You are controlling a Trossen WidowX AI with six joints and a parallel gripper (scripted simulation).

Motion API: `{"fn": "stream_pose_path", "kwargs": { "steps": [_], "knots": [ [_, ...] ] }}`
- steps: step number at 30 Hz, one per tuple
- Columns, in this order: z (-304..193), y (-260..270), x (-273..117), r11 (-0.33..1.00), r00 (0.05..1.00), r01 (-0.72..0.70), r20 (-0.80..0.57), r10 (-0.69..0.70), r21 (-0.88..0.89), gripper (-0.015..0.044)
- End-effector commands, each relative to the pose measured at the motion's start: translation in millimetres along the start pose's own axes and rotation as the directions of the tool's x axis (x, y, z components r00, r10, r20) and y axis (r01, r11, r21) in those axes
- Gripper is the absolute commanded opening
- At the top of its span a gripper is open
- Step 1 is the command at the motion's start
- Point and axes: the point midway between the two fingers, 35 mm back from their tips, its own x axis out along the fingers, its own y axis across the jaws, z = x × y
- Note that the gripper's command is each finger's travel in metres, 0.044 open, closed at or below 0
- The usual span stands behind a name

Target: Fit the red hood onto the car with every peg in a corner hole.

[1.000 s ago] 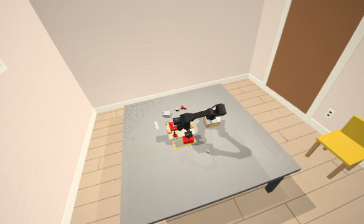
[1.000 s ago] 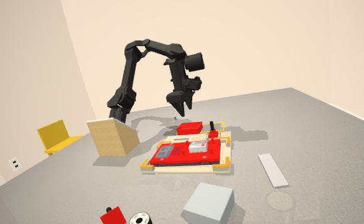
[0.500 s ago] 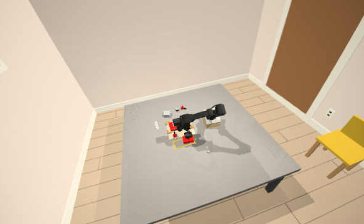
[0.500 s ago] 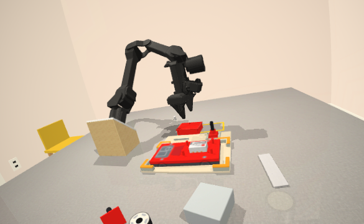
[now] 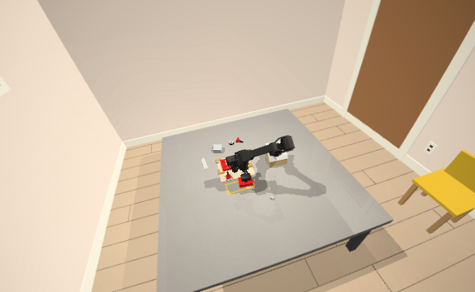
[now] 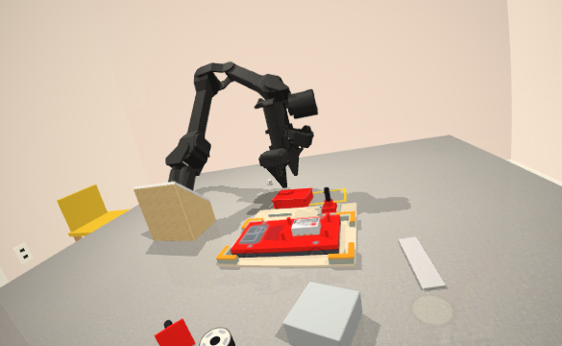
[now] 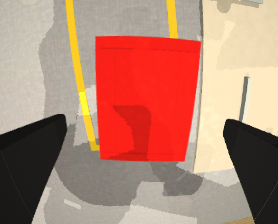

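Your gripper (image 6: 284,175) hangs above the table (image 6: 477,202) with its jaws spread wide and nothing between them; in the wrist view the two dark fingers frame the lower corners of the picture and neither touches anything. Directly below the gripper, centred between the fingers, lies the hood (image 7: 146,99), a red shell with a flat roof, resting on the table and partly inside a yellow outlined rectangle (image 7: 75,63) marked on the surface. In the exterior view you can see the fingertips pointing down just above the hood's near-left edge, with a clear gap of air between them and the red roof. Beyond the hood from the gripper, toward that camera, sits the pale jig (image 6: 300,259) with orange corner brackets, holding the red chassis (image 6: 281,237) with the light grey engine block (image 6: 305,225) seated on its deck; the pegs around the engine are too small for you to make out plainly. A small red post with a black top (image 6: 329,202) stands at the jig's far corner, just beside the hood. The arm's base rises behind a tan wooden block (image 6: 175,211), well off to the gripper's side.
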Motion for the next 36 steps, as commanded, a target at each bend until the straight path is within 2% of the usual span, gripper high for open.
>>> {"fn": "stream_pose_path", "kwargs": {
  "steps": [1, 36],
  "knots": [
    [-2, -1, 5, 1.0, 1.0, -0.001, -0.007, 0.001, 0.007, 0.044],
    [-4, -1, 31, 1.0, 1.0, -0.004, -0.007, 0.004, 0.007, 0.044]
  ]
}}
